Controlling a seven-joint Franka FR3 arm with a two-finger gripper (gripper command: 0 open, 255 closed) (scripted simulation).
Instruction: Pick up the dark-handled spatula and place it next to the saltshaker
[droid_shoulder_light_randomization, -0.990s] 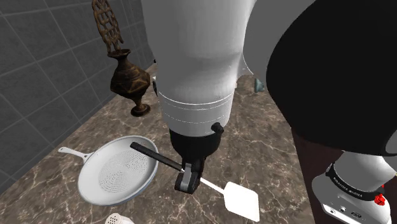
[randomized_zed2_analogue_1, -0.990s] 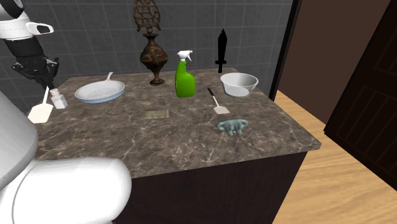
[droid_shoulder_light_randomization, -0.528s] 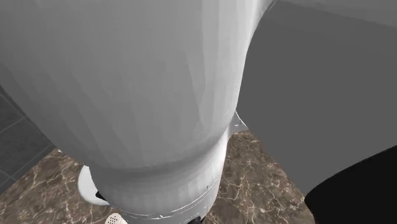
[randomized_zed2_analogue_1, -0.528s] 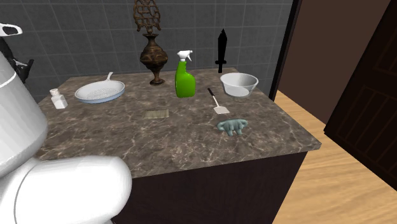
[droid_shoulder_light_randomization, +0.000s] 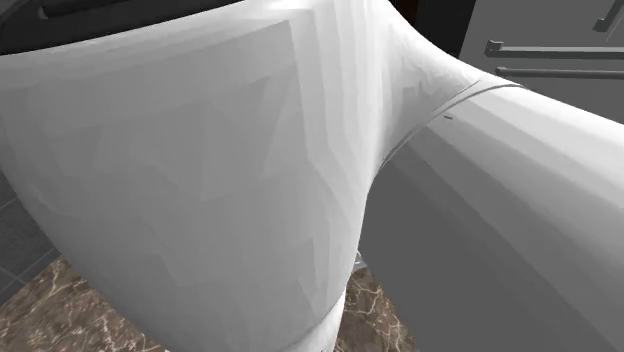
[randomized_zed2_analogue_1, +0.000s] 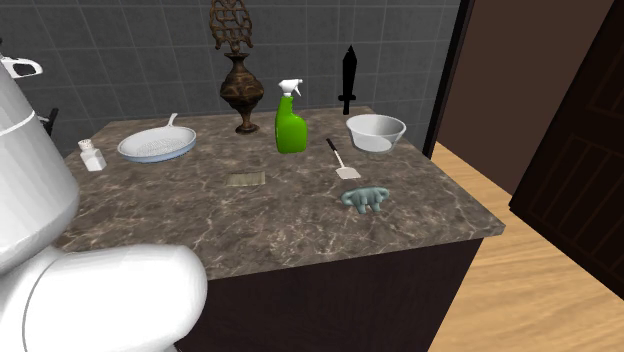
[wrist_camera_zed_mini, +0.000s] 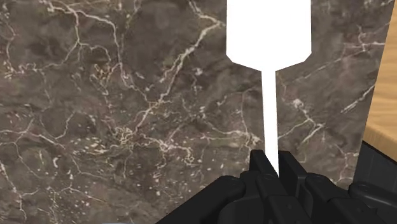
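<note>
Wrist view: the counter (wrist_camera_zed_mini: 114, 127) edge runs just beside the spatula (wrist_camera_zed_mini: 268, 38), with wood floor (wrist_camera_zed_mini: 386, 83) past it. There's bare marble on the blade's other side, so plenty of room that way. The second exterior view has the saltshaker (randomized_zed2_analogue_1: 92, 156) near the counter's left end, the pan (randomized_zed2_analogue_1: 157, 147) just beside it, and open marble in front of both. Another spatula (randomized_zed2_analogue_1: 343, 160) lies well apart from them, by the bowl (randomized_zed2_analogue_1: 376, 130). The shoulder view is mostly white arm (droid_shoulder_light_randomization: 200, 180) plus a sliver of marble. The gripper (wrist_camera_zed_mini: 273, 167) is clamped on the spatula's thin white shaft, blade pointing away from the fingers. The handle's hidden in the grip.
</note>
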